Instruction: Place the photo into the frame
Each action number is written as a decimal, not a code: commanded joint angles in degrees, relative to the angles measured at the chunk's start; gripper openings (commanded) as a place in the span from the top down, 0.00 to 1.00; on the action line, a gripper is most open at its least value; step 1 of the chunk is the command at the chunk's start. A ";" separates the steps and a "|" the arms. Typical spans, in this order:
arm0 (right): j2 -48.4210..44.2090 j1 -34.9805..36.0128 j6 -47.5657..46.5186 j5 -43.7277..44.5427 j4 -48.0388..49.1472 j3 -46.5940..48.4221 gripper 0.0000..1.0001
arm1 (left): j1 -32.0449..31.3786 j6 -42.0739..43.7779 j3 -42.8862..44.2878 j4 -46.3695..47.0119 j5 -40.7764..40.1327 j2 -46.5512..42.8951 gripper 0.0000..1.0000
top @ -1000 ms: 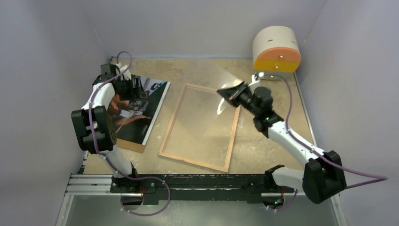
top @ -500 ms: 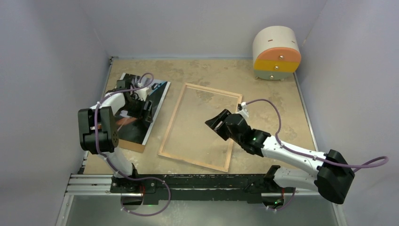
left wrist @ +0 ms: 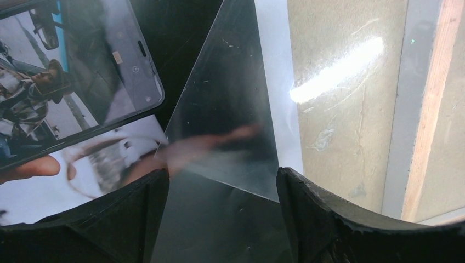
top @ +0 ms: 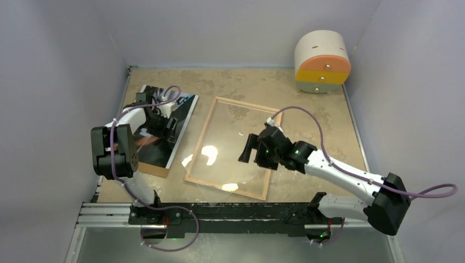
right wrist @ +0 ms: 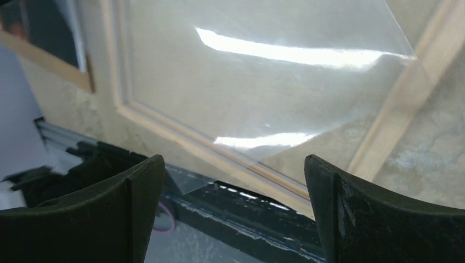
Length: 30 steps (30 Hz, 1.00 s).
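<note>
Directly beneath the left fingers (left wrist: 137, 219): the photo (top: 185, 107), flat and face up on a brown hardboard sheet (top: 153, 170). Spread apart and pointing down at the print's long edge on the frame side; impossible to tell whether touching the paper. Off to the right of those fingers, just beside the print: the frame (top: 230, 143), wood-coloured back up on the bench (top: 247, 82), glare on a loose clear sheet askew over it. Long axes of print and frame nearly parallel, both slanting away from the bases, so probably a sideways carry with little turning. Nearer to the photo by far: the left arm, elbow folded high, wrist pitched steeply down. Over the frame's near right part: the right fingers (right wrist: 98, 219), released wide with nothing between them, forearm stretched low across the bench. Likely best to clear that arm away before laying the print in.
</note>
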 commanded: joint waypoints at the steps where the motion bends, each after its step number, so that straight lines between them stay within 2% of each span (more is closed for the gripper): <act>1: 5.66 -6.98 -20.14 -9.43 -1.85 14.08 0.01 | 0.03 2.03 2.83 -1.05 0.23 -2.00 0.25; 4: 13.06 -12.95 -29.99 -10.91 -3.36 22.01 0.01 | 0.03 2.80 3.30 -1.27 -0.66 -2.01 0.25; 7: 20.20 -21.35 -35.09 -19.22 1.36 26.61 0.01 | 0.03 4.03 4.09 -2.81 -0.77 -1.86 0.25; 9: 26.65 -24.56 -37.28 -23.98 2.60 30.71 0.01 | 0.03 5.62 4.20 -3.85 -0.78 -2.15 0.25; 12: 37.49 -26.49 -42.11 -27.52 -0.77 38.76 0.01 | 0.09 8.47 4.10 -5.17 -1.82 -2.50 0.25; 17: 47.91 -29.93 -43.70 -36.33 0.59 46.14 0.01 | 0.07 12.87 1.62 -5.78 -2.46 -3.51 0.25; 23: 56.45 -30.57 -44.66 -41.98 1.61 53.23 0.02 | 0.02 15.74 -3.21 -2.45 -5.57 -4.68 0.25; 30: 63.29 -30.50 -43.65 -44.85 7.03 55.86 0.03 | -1.25 14.06 -7.42 4.12 -9.76 -4.09 0.25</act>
